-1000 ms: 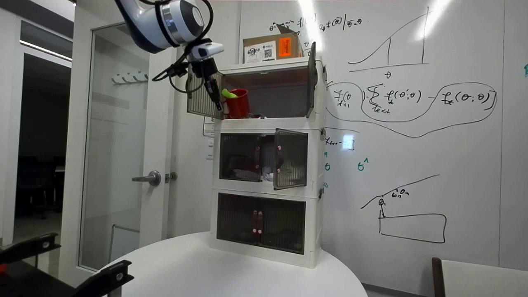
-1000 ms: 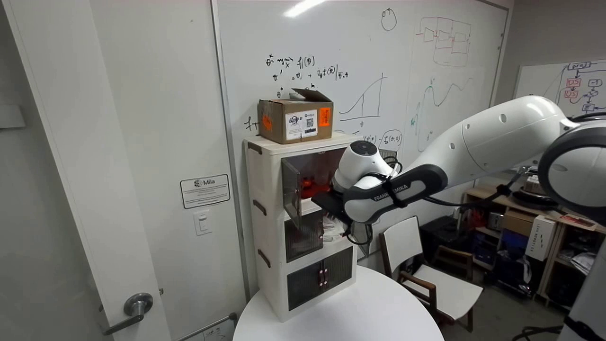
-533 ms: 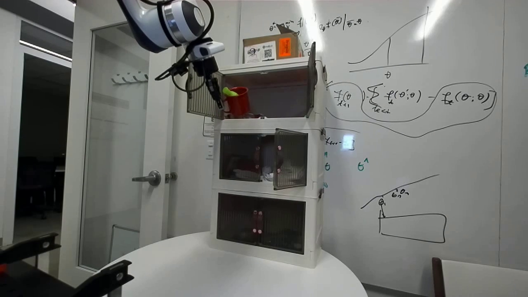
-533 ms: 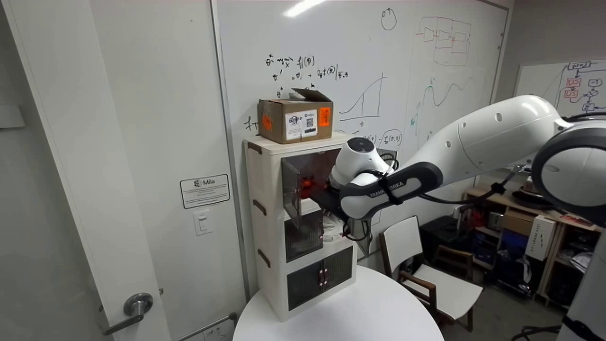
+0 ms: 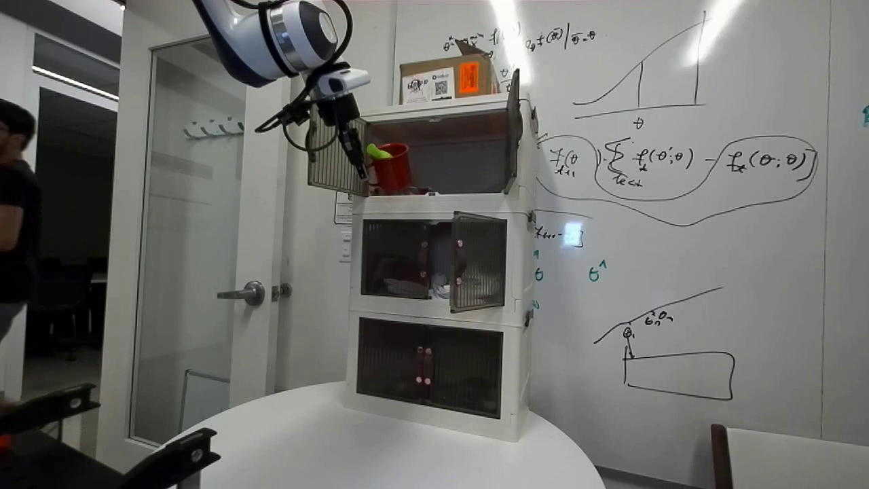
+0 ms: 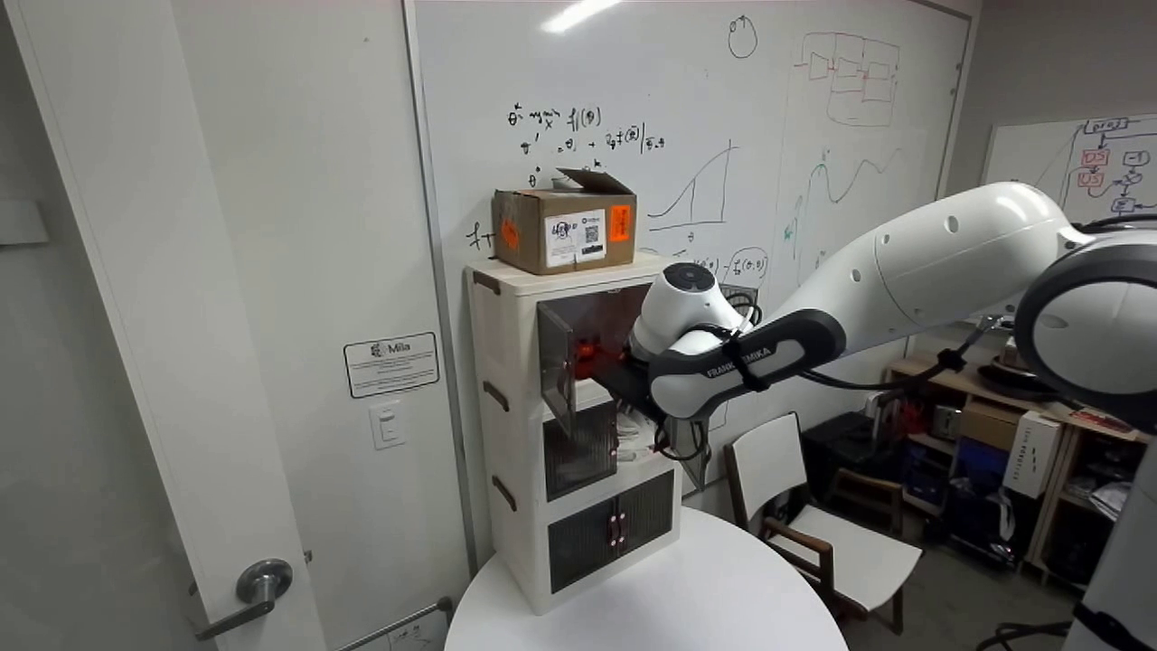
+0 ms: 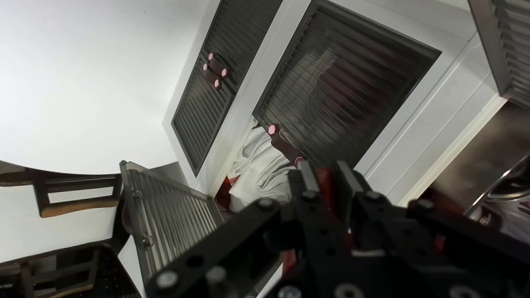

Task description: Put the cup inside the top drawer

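Cup (image 5: 397,170): red and leaning a little, it is at the left end of the opening of the top drawer (image 5: 461,159), in an exterior view; how deep inside it is, and whether it rests there, I cannot tell.
Gripper (image 7: 325,174): its two fingers are close together, clamped on a red part of the cup, which seems to be the handle; in an exterior view it is on the left side of the cup.
Green thing (image 5: 378,153): it shows at the left of the cup's rim; I cannot tell if it is in the cup or behind.
Left door (image 5: 333,163) and right door (image 5: 512,136): both are swung outward from the top drawer.
Middle compartment (image 5: 400,305): its right panel (image 5: 478,261) stands ajar, its left panel (image 5: 394,255) is closed, and white crumpled stuff (image 7: 265,178) shows in the gap.
Bottom compartment (image 5: 434,415): both its panels are closed.
Cardboard box (image 6: 562,226): in both exterior views it rests on top of the white cabinet (image 6: 508,362).
Table (image 5: 353,455): round and white, it carries the cabinet.
Person (image 5: 15,231): at the left border of an exterior view, in a dark shirt, partly cut off.
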